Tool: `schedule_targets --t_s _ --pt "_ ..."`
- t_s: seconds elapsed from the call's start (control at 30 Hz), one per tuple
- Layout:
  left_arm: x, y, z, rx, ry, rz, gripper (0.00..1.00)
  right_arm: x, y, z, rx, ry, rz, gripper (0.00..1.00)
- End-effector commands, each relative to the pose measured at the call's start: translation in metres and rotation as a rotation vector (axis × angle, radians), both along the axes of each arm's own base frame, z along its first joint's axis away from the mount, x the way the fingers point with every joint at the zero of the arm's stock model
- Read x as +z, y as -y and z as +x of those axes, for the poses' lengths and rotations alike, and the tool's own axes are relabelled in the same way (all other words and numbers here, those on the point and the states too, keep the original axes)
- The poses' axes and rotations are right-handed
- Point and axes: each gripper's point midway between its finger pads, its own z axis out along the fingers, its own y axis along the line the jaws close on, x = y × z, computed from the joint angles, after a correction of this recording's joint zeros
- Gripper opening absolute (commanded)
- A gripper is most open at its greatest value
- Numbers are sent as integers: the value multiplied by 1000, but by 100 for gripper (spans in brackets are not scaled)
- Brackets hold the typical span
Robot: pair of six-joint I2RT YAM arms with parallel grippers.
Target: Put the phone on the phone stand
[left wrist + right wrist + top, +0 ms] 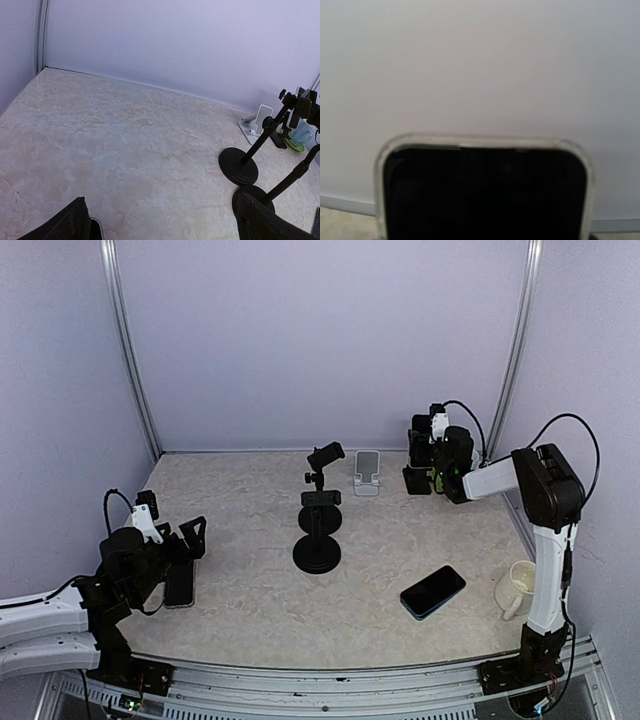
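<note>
While right fingers [417,480] grasp phone [485,195] near far right desk [250,610] corner, we hold it upright beside white phone stand [367,472]; left fingers [70,225] released.

Soft, even light fills the enclosure and tints the walls [320,340] pale lavender. The table [240,590] is bright without glare, and the black stand [318,552] casts only a faint, diffuse shadow around its base. The top and left wrist views are sharp, though on the left gripper [161,220] the fingers [272,225] read as featureless black. The right wrist view is blurred throughout: the phone [482,195] sits too close, its pale rim smeared.
</note>
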Motion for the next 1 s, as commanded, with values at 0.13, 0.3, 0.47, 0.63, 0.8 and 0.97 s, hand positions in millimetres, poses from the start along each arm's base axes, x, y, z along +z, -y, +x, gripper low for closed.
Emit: schedule_targets --t_s 0.13,0.3,0.47,0.63,0.8,0.97 --pt "-2 0 2 -7 3 -14 99 30 9 9 -12 105 32 21" --pt "-3 0 3 -7 1 -14 99 26 11 10 -17 98 33 21" --pt "-3 0 3 -7 1 -16 99 22 13 11 -21 91 34 20" --pt "-3 0 4 -7 0 -15 99 17 13 13 -20 81 32 20" --pt "-4 -1 4 -7 -1 -14 99 13 12 15 -15 73 33 20" --pt "-4 -1 4 -5 -1 -15 99 9 11 17 -15 63 35 20"
